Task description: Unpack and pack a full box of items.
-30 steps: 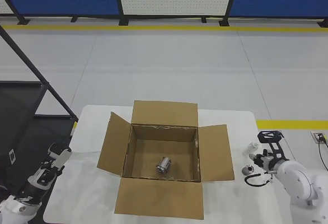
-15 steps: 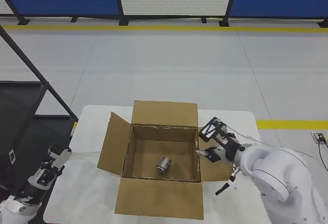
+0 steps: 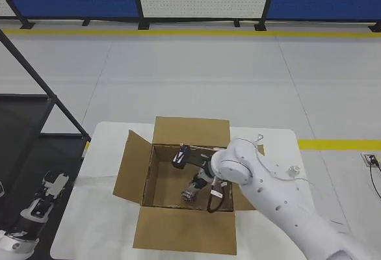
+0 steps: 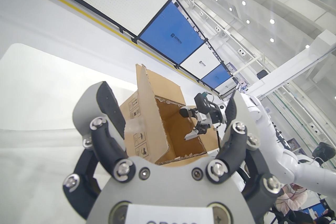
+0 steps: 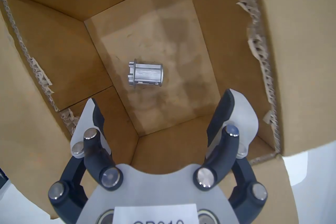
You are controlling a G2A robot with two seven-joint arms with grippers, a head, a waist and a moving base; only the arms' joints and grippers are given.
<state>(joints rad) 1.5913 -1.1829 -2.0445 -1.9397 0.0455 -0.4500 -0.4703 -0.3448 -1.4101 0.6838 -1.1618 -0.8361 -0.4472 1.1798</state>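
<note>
- An open brown cardboard box stands flaps-out on the white worktop, with a small ribbed silver metal cylinder lying on its side on the box floor, the only item inside.
- The right end effector hangs over the box opening, fingers spread wide and empty, the cylinder below and slightly ahead of them.
- The left end effector sits off the worktop's left edge, also spread and holding nothing.
- Judged stage: unpacking, last piece to lift.
- The next move appears to call for lowering between the walls, straddling the cylinder across its round body, closing, then rising clear of the ragged rim.
</note>
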